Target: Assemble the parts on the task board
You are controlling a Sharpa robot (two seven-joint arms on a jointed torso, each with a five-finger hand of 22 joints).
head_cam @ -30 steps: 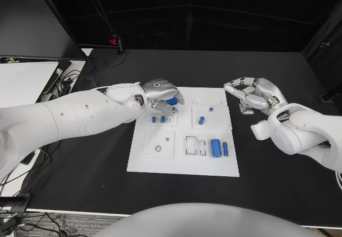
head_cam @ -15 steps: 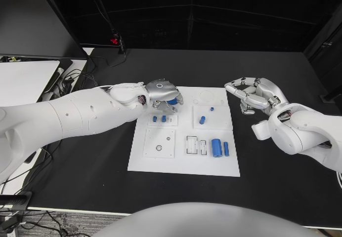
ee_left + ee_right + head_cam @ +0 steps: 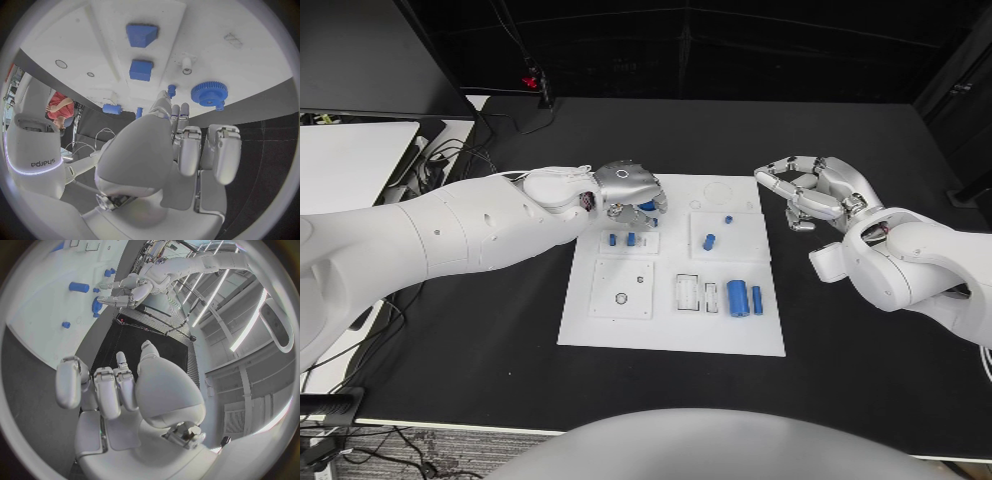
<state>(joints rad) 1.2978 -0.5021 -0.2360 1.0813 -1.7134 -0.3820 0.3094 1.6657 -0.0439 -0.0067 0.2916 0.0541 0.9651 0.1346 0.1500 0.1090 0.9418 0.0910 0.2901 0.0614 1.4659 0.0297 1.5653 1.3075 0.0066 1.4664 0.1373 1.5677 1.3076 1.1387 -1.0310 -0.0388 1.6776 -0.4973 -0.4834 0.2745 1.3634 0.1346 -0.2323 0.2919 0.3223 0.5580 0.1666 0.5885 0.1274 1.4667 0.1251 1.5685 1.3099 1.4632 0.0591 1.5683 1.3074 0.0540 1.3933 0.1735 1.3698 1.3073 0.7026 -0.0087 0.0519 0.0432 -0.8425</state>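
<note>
Blue gear (image 3: 209, 93) lies on the task board (image 3: 672, 335) just beyond the fingertips of the empty, loosely spread left hand (image 3: 626, 189); the right hand (image 3: 816, 190), likewise empty, hovers well off.

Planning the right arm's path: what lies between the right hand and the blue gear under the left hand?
In the head view, only bare task board with a faint ring outline lies between the right hand and the blue gear.

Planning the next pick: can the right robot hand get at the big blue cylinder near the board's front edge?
Probably yes. The right robot hand holds nothing and hovers off the board's right side. The cylinder lies uncovered, and the left robot hand is at the far-left corner.
</note>
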